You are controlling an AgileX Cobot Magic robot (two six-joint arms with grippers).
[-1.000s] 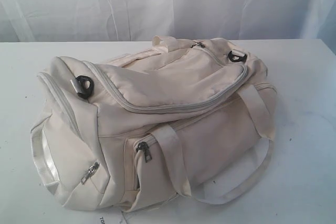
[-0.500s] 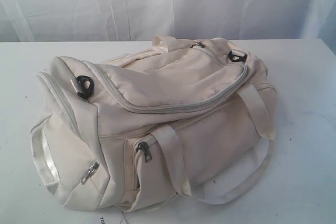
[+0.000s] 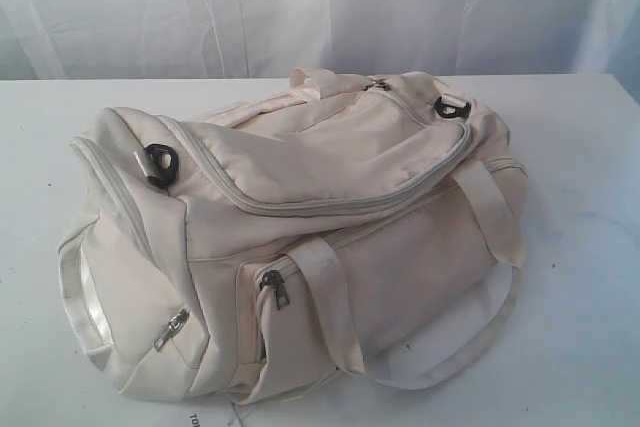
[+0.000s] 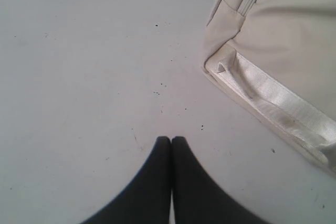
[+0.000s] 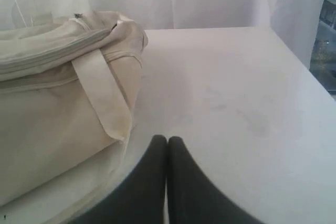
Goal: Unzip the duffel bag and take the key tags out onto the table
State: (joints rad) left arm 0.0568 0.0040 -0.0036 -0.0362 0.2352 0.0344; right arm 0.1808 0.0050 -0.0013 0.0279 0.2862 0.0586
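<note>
Duffel bag (image 3: 330, 237): cream-white fabric, lies on its side across the middle of the table (image 3: 590, 147), one end toward the near left of the exterior view, the other toward the far right. Grey main zip (image 3: 330, 205): curves round the top flap, closed along all of its visible length. Front pocket zip closed, dark metal pull (image 3: 274, 287) hanging at its upper corner. End pocket zip closed, second pull (image 3: 172, 329) lying aslant. Black strap clips at both ends: near clip (image 3: 158, 165), far clip (image 3: 452, 107). Webbing handle (image 3: 335, 312): draped down the front panel, its loop resting on the table in front of the bag. Glossy pale strip (image 3: 82, 307) along the near end. White paper tag (image 3: 205, 417): sits at the near edge of the bag, cut off by the frame, dark print with the letters "TO" legible, remainder not readable. Left gripper (image 4: 171, 139): black fingertips pressed together, empty, hangs over bare table just beside the glossy-strip end of the bag, apart from it. Right gripper (image 5: 167, 139): fingertips likewise together, empty, hangs over the table just beside the far end of the bag, near the far end of the same webbing handle (image 5: 102, 90). Contact of either gripper with the table: none. White curtain (image 3: 300, 7) behind the table.
</note>
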